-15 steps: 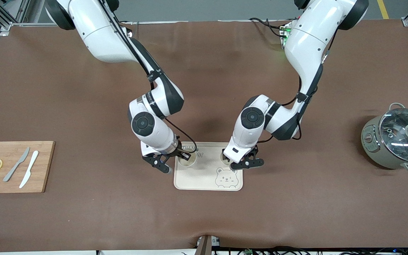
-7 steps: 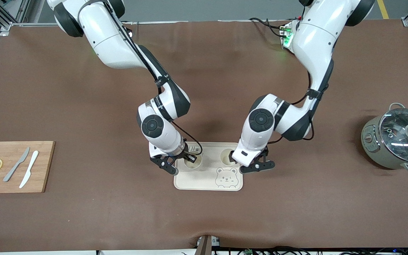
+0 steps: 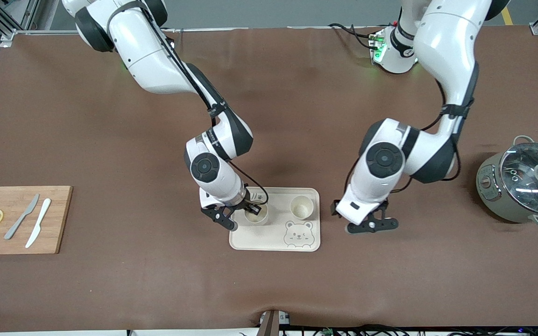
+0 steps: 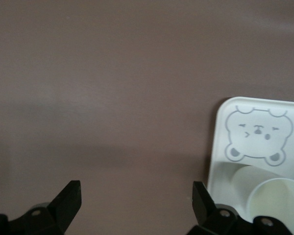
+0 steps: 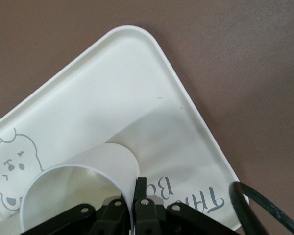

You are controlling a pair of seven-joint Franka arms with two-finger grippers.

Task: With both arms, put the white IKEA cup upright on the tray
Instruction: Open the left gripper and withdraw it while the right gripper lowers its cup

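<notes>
A matt brown worktop [image 3: 110, 280] with a faintly creased, cloth-like skin carries a smooth cream plastic-looking rectangular tray [image 3: 273, 240], two matt white cups [image 3: 301, 207], a pale wooden cutting board [image 3: 59, 219] and a grey pot with a glossy glass lid [image 3: 533, 175], under glossy white arms [image 3: 157, 70].

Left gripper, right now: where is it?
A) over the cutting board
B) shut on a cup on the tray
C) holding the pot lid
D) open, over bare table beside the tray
D: the left gripper hangs open over the table beside the tray, with its cup standing free.
</notes>
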